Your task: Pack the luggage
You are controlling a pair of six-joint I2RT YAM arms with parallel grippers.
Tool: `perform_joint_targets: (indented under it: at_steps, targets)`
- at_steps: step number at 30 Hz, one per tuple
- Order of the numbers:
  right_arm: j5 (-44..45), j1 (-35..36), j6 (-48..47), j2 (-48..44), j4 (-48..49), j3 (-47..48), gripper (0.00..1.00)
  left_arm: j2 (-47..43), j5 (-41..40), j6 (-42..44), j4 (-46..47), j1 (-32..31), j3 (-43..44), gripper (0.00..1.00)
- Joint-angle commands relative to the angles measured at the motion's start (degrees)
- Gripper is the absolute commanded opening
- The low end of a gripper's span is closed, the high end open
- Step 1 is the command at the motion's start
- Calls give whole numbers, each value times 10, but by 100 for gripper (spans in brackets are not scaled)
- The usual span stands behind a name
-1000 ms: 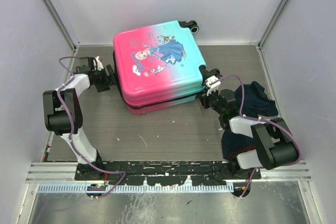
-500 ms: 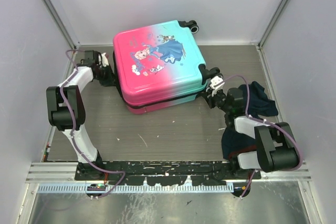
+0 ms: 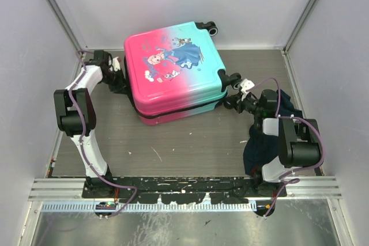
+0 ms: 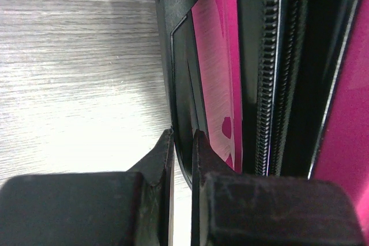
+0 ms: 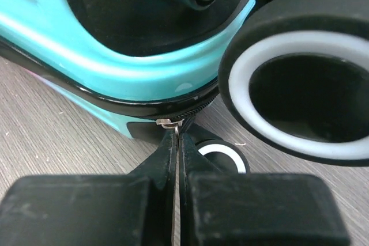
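Note:
The luggage (image 3: 173, 67) lies flat and closed on the table, pink on the left fading to turquoise on the right. My left gripper (image 3: 122, 83) is at its pink left side. In the left wrist view this gripper (image 4: 181, 137) is shut on a thin black trim edge (image 4: 183, 84) of the shell, beside the zipper (image 4: 266, 84). My right gripper (image 3: 230, 101) is at the turquoise right corner by the wheels. In the right wrist view it (image 5: 176, 133) is shut on the small metal zipper pull (image 5: 169, 123), just below a black wheel (image 5: 300, 79).
A dark navy cloth heap (image 3: 271, 133) lies at the right, under and behind the right arm. Grey walls enclose the table on the left, right and back. A second wheel (image 3: 211, 27) sticks out at the suitcase's far corner.
The left gripper stayed at the suitcase's left side and shut on the black trim. The right wrist swung rightwards, its fingers staying at the zipper by the wheel.

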Motion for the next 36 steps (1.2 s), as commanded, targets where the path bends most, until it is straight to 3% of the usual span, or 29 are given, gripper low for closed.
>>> perform_joint_targets:
  at_steps: [1, 6, 12, 18, 26, 27, 28, 30, 34, 35, 36]
  targets:
    - [43, -78, -42, 33, 96, 39, 1, 47, -113, 98, 72, 42, 33, 0]
    - [-53, -82, -30, 107, 118, 105, 1, 64, -84, 150, 63, 41, 51, 0]
    - [-205, -82, 65, 207, 176, 204, 1, 100, -40, 205, 25, 40, 106, 0]
    - [-266, -74, 224, 330, 331, 316, 0, 115, -11, 276, 18, 16, 126, 0]
    - [-291, -2, 318, 400, 423, 392, 1, 151, 41, 295, -8, 0, 190, 0]
    - [-289, 5, 323, 406, 425, 405, 1, 152, 38, 290, -11, 0, 199, 4]
    - [-288, 12, 330, 410, 427, 411, 1, 155, 30, 278, -18, 3, 214, 15]
    - [-290, 24, 340, 403, 437, 403, 1, 158, 19, 255, -43, 17, 259, 46]
    - [-294, 42, 346, 360, 456, 337, 1, 110, -15, 225, -28, 51, 282, 95]
    - [-294, 46, 344, 348, 457, 322, 1, 85, -27, 217, -8, 58, 279, 100]
    - [-293, 51, 342, 339, 458, 307, 1, 67, -37, 208, 5, 64, 280, 98]
